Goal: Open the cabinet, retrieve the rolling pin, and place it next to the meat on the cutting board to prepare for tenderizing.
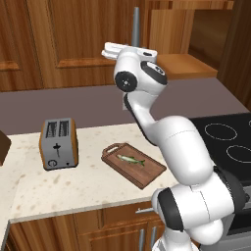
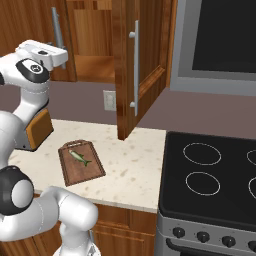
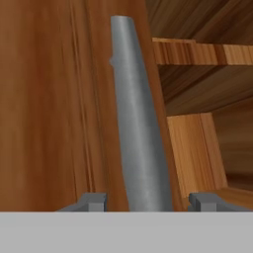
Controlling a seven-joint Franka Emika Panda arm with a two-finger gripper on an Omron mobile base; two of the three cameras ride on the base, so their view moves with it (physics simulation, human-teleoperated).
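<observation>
We start at the cabinet (image 2: 140, 60): its right door stands swung out over the worktop (image 2: 135, 170), while the left door (image 1: 73, 34) looks shut, and the gripper (image 3: 148, 201) sits at that door's silver bar handle (image 3: 136, 118). The fingers (image 3: 94, 200) stand on either side of the bar with gaps showing, so they are apart and grasp nothing yet. To do this step well, we judge that the bar should sit centred between the fingers before they clench, and that the pull should follow the door's hinge arc. We cannot make out the rolling pin; the lighter interior shows a bare shelf (image 1: 188, 63). The meat (image 1: 131, 159) lies on the cutting board (image 1: 147, 174), beside a toaster (image 1: 59, 143) on the pale speckled worktop. A black stovetop (image 2: 215, 175) adjoins to the right.
</observation>
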